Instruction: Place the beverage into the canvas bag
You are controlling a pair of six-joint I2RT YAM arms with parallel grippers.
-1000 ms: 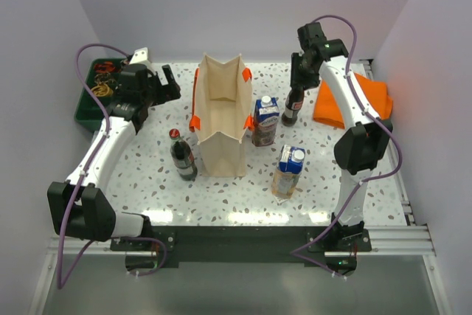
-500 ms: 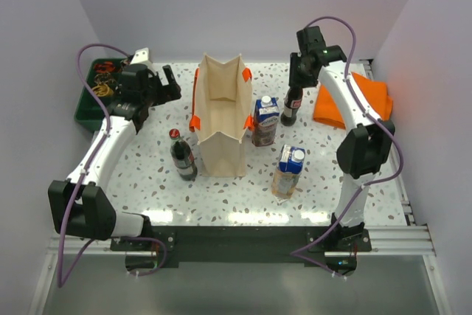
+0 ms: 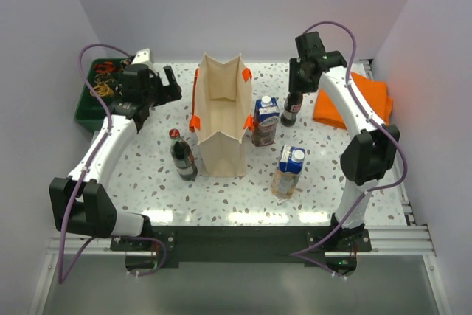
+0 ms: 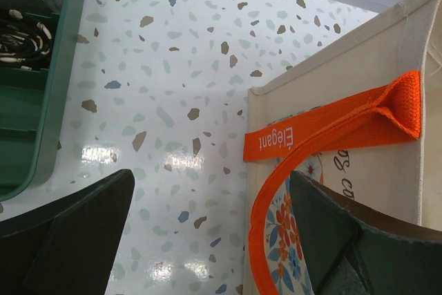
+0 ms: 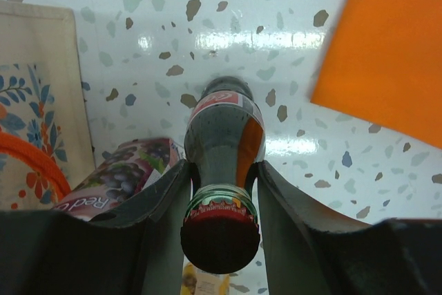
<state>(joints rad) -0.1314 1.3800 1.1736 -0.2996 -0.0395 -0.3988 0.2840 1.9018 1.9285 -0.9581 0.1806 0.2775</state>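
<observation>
Cola bottle (image 3: 290, 111), glossy and dark with a ridged red cap and curved shoulders, stands upright just right of the canvas bag (image 3: 223, 142), its neck clamped between the fingers of the right gripper (image 5: 219, 184). The bag, a tall beige woven tote with orange webbing handles, stands open-mouthed. The right arm (image 3: 354, 108) arches high, wrist pointing down; the left gripper (image 4: 207, 198) hovers, jaws spread wide, beside the bag's left handle.
</observation>
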